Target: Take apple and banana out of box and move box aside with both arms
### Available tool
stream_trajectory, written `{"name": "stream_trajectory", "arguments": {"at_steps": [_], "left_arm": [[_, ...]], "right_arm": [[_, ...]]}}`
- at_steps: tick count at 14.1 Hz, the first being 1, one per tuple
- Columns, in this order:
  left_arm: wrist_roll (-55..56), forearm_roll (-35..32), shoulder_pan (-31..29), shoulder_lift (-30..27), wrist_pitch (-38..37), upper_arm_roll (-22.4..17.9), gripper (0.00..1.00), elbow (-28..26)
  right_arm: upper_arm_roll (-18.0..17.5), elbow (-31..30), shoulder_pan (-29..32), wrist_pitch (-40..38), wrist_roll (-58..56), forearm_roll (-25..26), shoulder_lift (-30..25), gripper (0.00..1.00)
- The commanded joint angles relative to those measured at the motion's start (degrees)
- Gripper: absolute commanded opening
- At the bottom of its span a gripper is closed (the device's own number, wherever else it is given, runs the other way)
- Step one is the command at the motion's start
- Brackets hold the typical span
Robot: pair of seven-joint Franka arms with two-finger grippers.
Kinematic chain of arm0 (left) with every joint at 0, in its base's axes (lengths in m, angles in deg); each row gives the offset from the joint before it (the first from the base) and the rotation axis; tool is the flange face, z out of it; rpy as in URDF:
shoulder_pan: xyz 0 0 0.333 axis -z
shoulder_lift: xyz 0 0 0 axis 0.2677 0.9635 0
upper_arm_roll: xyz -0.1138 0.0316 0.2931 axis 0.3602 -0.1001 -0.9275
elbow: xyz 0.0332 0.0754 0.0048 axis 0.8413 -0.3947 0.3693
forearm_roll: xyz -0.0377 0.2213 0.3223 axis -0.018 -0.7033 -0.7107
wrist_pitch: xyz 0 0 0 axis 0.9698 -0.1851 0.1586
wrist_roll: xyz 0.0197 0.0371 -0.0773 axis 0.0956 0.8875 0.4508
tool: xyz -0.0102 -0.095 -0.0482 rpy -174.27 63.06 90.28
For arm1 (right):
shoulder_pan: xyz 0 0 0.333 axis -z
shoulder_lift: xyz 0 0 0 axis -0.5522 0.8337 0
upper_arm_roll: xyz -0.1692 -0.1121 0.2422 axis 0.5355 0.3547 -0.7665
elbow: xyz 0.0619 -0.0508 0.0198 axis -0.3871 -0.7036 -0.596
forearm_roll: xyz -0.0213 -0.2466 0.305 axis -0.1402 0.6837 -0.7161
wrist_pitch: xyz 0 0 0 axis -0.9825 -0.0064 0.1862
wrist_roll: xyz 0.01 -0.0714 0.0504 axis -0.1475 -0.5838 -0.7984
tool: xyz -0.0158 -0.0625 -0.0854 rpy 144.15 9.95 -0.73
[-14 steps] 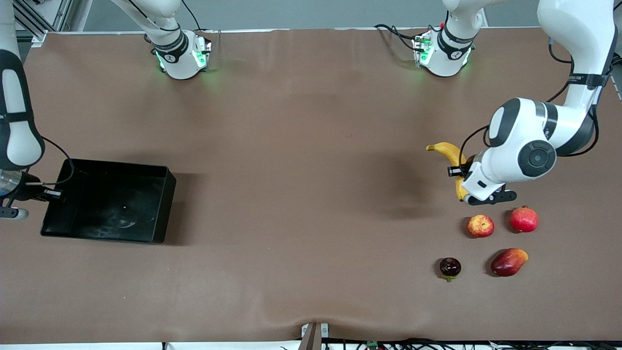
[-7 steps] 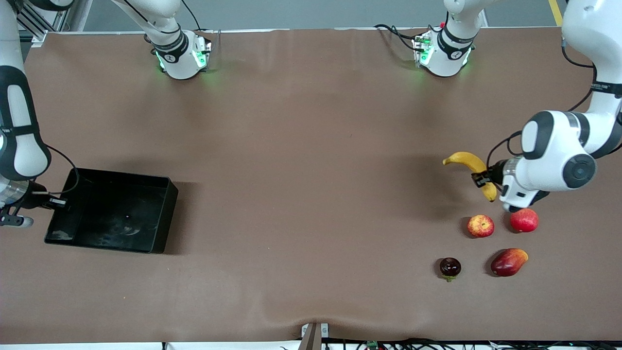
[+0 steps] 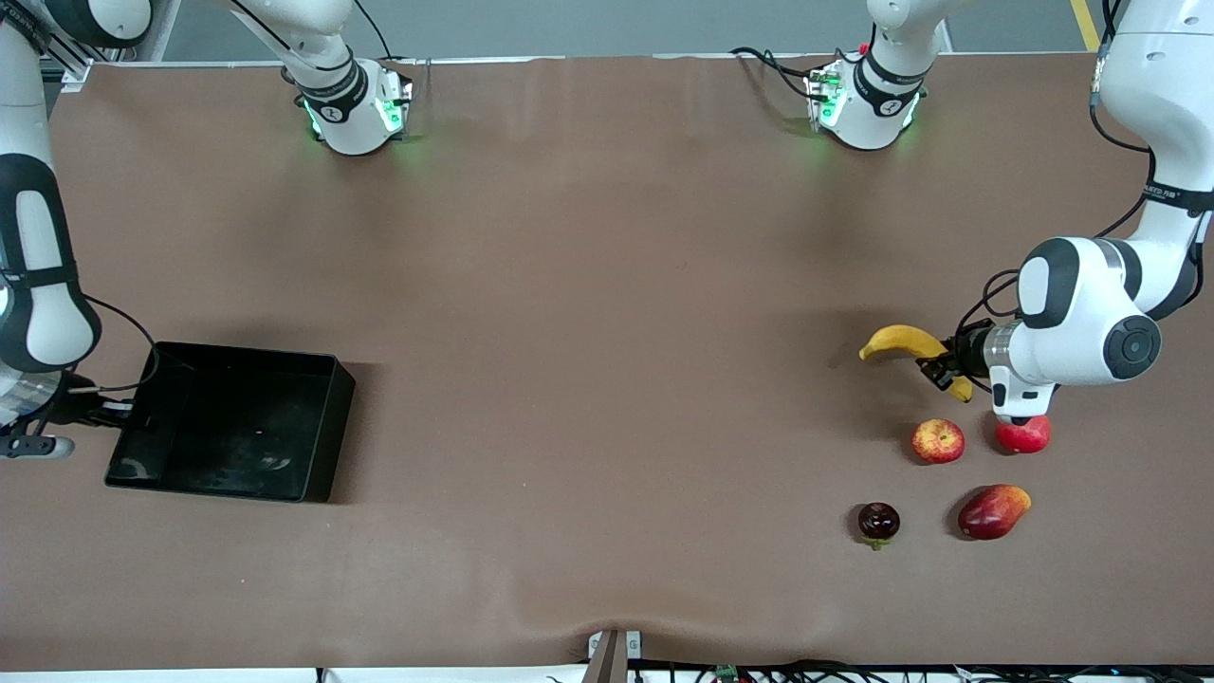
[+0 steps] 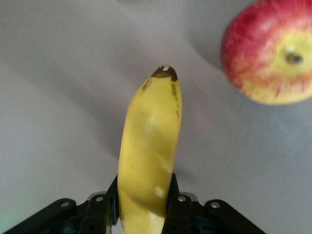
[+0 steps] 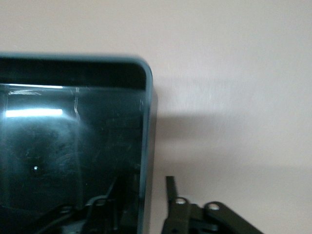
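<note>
One pincer gripping: left pincer (image 3: 941, 369) pinches banana (image 3: 896, 341); right pincer (image 3: 121, 414) opens at box (image 3: 318, 446) wall.

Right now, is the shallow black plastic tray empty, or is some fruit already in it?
Empty. The shallow black plastic tray shows only its bare glossy floor in the front and right wrist views; the right gripper is opening at its wall.

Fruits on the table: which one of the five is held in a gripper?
The banana: the left gripper is shut on it. The apple, the other red fruit, mango and maroon fruit all lie free.
</note>
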Motion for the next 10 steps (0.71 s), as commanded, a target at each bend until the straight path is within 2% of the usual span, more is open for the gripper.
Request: {"name": "stream_trajectory", "arguments": {"at_steps": [1,5,9,10], "left_arm": [[1.2,-3.8,-0.2,1.8,3.2,-1.4,0.00,-0.1],[1.2,-4.9,-1.0,3.6,4.9,-1.8,0.01,0.1],[1.0,-6.1,-0.7,5.4,5.4,-1.8,0.31,0.8],[0.7,-6.1,-0.7,6.0,5.4,-1.8,0.46,1.0]], "right_arm": [[-0.9,4.5,0.3,-2.0,-6.9,-0.9,-1.0,1.00],[-0.7,4.8,-4.1,-2.9,-6.4,1.7,-7.0,1.00],[-0.7,3.1,-10.2,-3.2,-0.8,4.9,-11.0,1.00],[-0.7,2.5,-11.4,-4.2,1.4,5.5,-12.2,1.00]]}}
